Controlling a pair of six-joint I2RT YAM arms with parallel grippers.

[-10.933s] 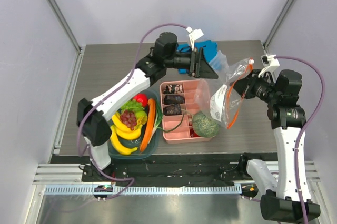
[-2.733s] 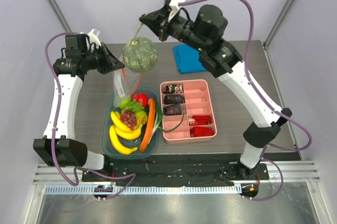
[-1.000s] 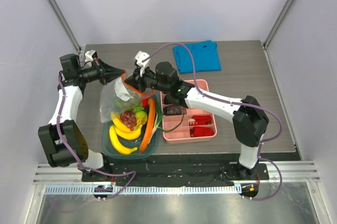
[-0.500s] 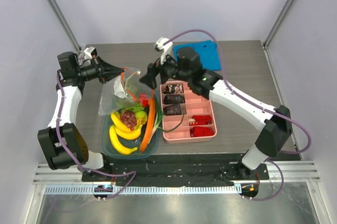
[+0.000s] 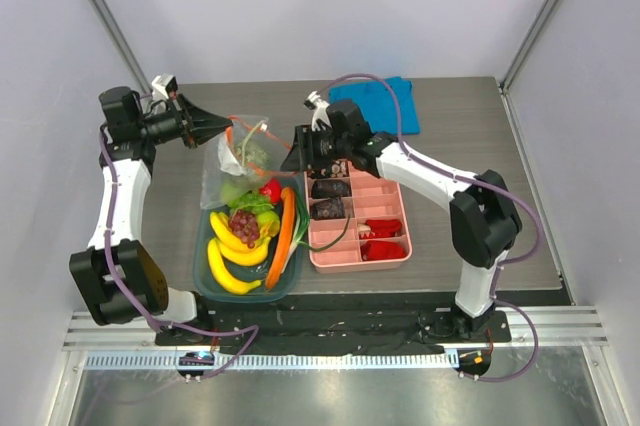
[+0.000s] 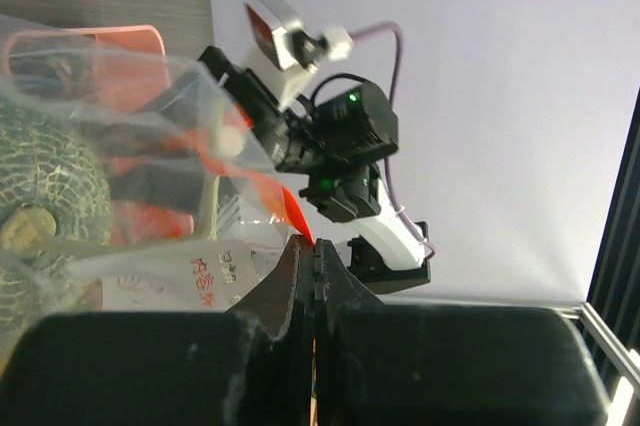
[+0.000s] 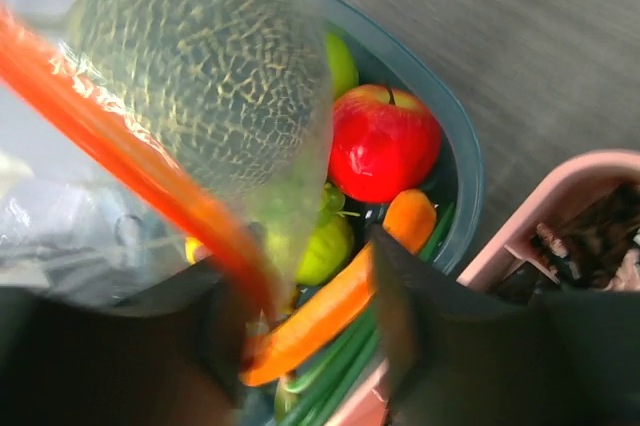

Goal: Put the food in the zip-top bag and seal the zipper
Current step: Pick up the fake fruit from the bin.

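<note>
Whereas a few seconds ago the melon (image 7: 200, 56) hung from the right gripper (image 5: 297, 153) above the table, it now sits inside the zip-top bag (image 5: 235, 174), its netted grey-green skin pressed against the clear plastic. The bag hangs over the far end of the teal bin (image 5: 203, 281), left of the pink tray (image 5: 392, 258), and sits a little farther and higher than half a second ago.

The left gripper (image 6: 308, 246) is clamped tight on the bag's mouth, with the orange-red zipper (image 6: 290, 211) pinched between its closed fingers at the far-left side, as it was before.

A second ago the right gripper reached into the bag's mouth. Now it is pulled back to the right of the bag, by the far-left corner of the pink tray, and its jaws stand apart and hold nothing. From the right wrist, the zipper runs slantwise down to the left finger (image 7: 232, 341); whether it touches that finger cannot be told.

Below the bag, a red apple (image 7: 385, 154) and a carrot (image 7: 330, 311) lie in the bin, beside a grape bunch (image 5: 243, 225) and bananas (image 5: 228, 271), unchanged. The right arm now covers part of the blue cloth (image 5: 385, 101).
</note>
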